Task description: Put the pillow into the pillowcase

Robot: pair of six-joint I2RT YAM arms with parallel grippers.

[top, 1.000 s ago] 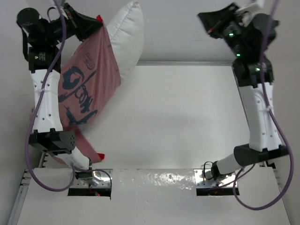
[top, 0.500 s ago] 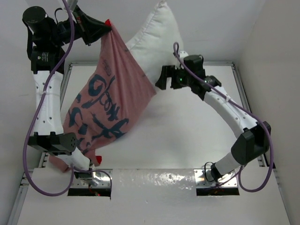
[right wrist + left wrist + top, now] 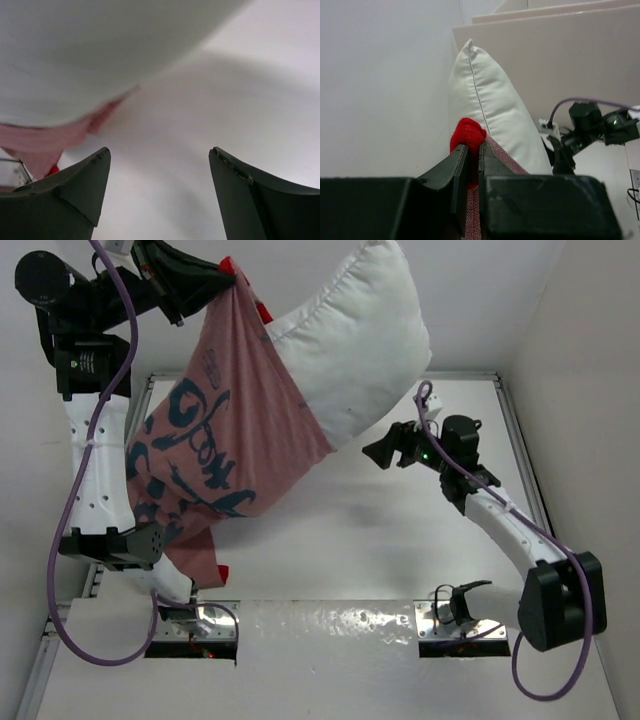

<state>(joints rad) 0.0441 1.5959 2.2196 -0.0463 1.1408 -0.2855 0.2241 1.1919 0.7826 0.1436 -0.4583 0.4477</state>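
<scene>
1. My left pincer (image 3: 472,150) is clamped shut on a bunched bit of the red hem of the pillowcase (image 3: 215,440) and holds the whole bundle up off the surface (image 3: 380,550). That single pinch carries everything. If the cloth creeps out between the jaws, case and pillow drop together.
2. The pillow (image 3: 350,350) is only partly in. Its lower part sits inside the case, and a large white part sticks out of the mouth, up and to the right (the heavier share is outside, I judge). It could roll out over the slack side of the opening.
3. My right pincer (image 3: 385,452) is open and empty, just below the pillow's lower edge and touching nothing that I can see. A push from there that lands off-centre may lever the pillow out of the case rather than seat it deeper.
4. The mouth is held at one point only, so the rest of its edge lies loose against the pillow. Shoving the pillow down may drag that edge inward, fold it under and close the opening.
5. If my right jaws close on pillow and pink cloth together, I would pin them to each other, and nothing would slide.
6. The case's lower end hangs against my left arm near its base. It could snag there and tug the hem out of my grip.
</scene>
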